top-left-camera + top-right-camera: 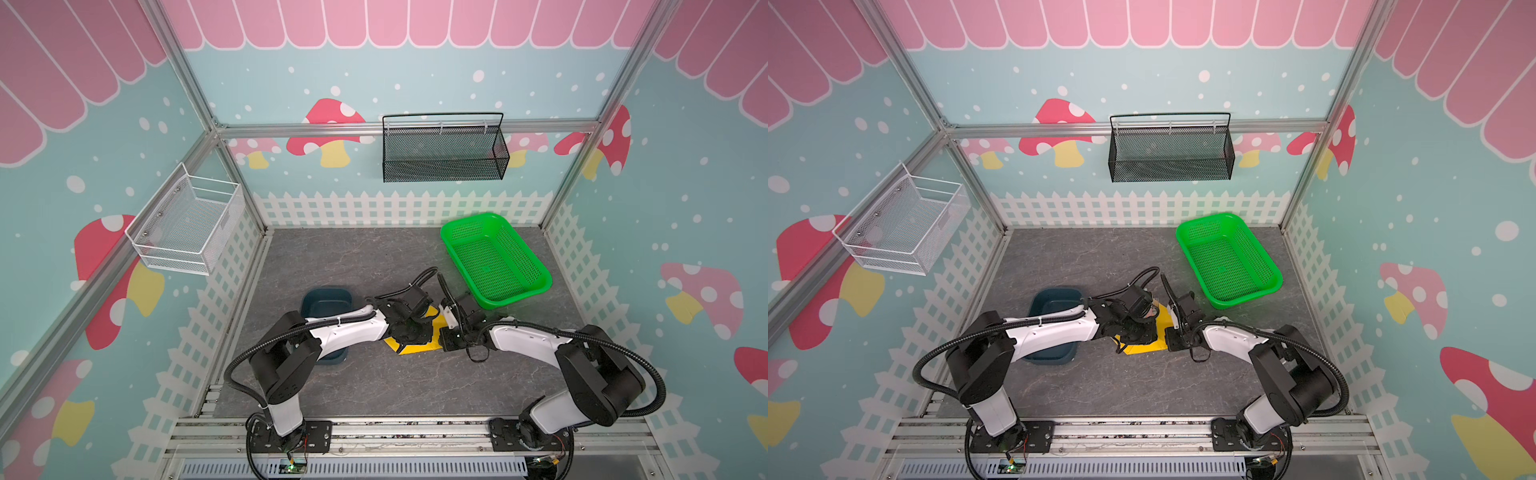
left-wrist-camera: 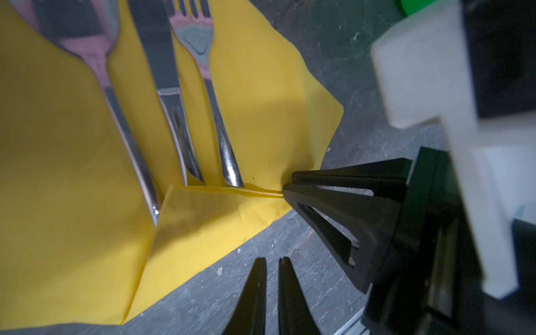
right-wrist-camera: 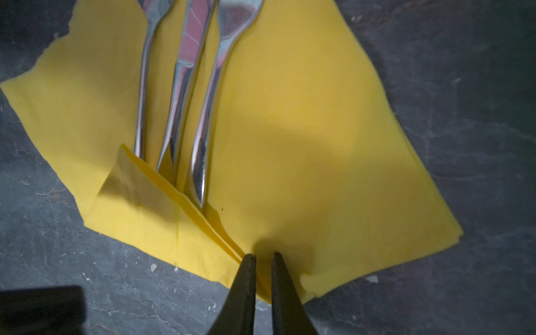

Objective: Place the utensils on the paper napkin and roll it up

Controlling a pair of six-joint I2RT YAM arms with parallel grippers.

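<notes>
Sitting mid-table near green basket and blue tray, thin floppy paper napkin w/ slick stiff spoon, knife, fork on it; right gripper pinches folded corner, best hold; left gripper nearly together, empty.

A green basket, a dark blue tray, and two wall-hung mesh racks.

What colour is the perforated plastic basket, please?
Bright green; the perforated plastic basket shows best in a top view.
</notes>
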